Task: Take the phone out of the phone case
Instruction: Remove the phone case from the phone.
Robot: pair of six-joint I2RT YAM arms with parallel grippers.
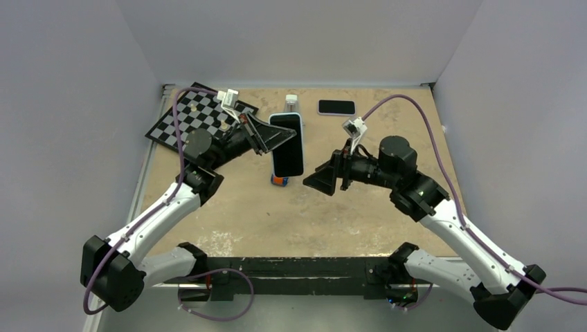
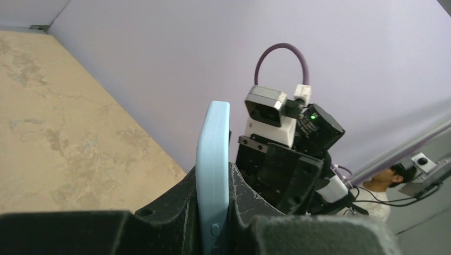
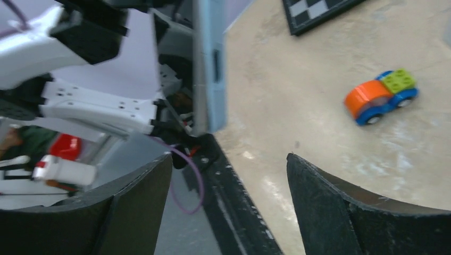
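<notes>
Right gripper (image 1: 320, 180): released, its 2 fingers spread wide, just right of the phone and apart from it.
Left gripper (image 1: 280, 137): clenched on the phone case (image 2: 213, 155), held above the table (image 1: 228, 214).
Phone (image 1: 288, 149): in the light-blue case, screen up.
Toy car (image 3: 378, 95): on the table below the phone.
Far edge: checkerboard (image 1: 181, 123), bottle (image 1: 291, 102), 1 more handset (image 1: 336, 107).
</notes>
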